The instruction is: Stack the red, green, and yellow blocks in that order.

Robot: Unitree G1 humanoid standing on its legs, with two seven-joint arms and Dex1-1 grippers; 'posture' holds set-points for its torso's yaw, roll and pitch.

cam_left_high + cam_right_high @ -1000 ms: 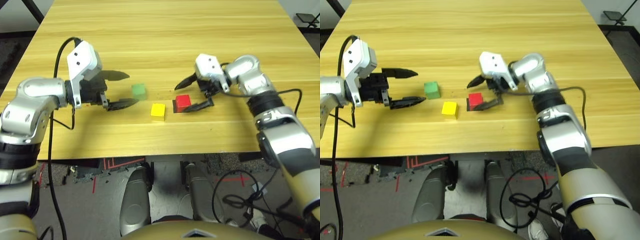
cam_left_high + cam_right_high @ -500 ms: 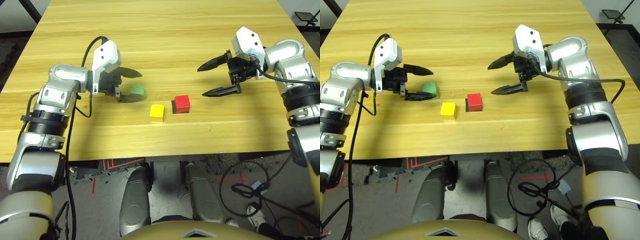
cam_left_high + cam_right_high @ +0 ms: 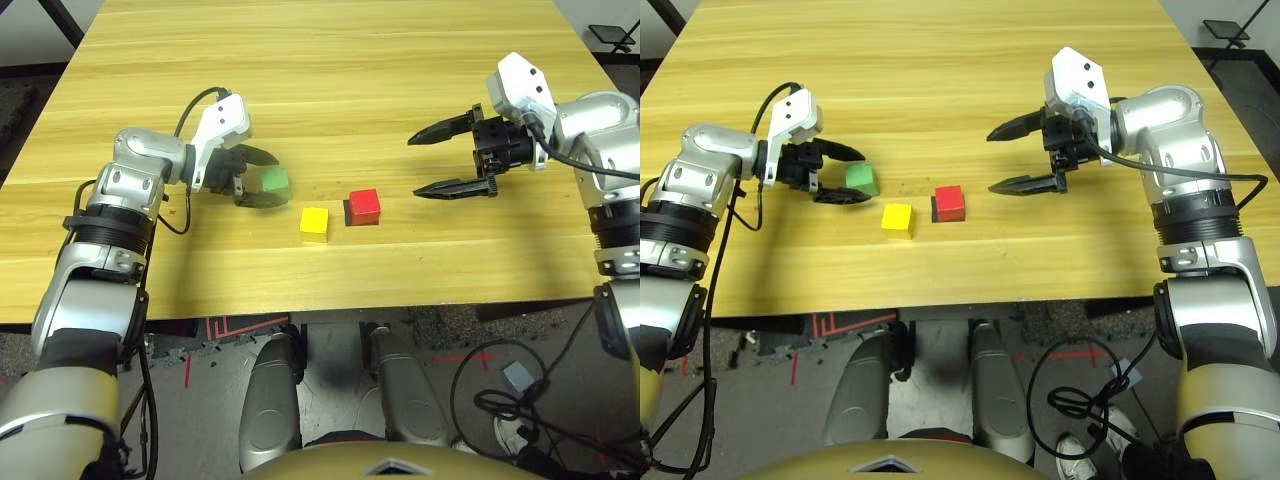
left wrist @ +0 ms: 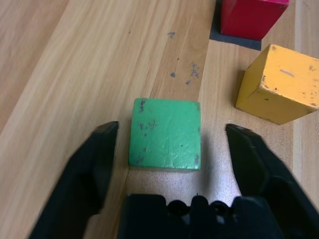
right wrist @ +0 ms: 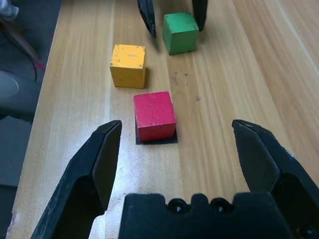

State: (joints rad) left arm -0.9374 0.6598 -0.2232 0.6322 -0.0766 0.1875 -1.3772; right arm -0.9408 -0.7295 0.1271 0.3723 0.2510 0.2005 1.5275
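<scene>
While you watch the left eye view: left gripper (image 3: 259,177) open astride green block (image 3: 275,181), mid-left; yellow block (image 3: 315,222) and red block (image 3: 363,207) centre. Right wrist view: right gripper (image 5: 185,150) wide open, empty.

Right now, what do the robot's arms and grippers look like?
Both arms are segmented silver metal with black joint rings and loose black cables. Each wrist carries a white camera housing with small dark holes. The left gripper and right gripper each have two curved, pointed black fingers on a black base.
</scene>
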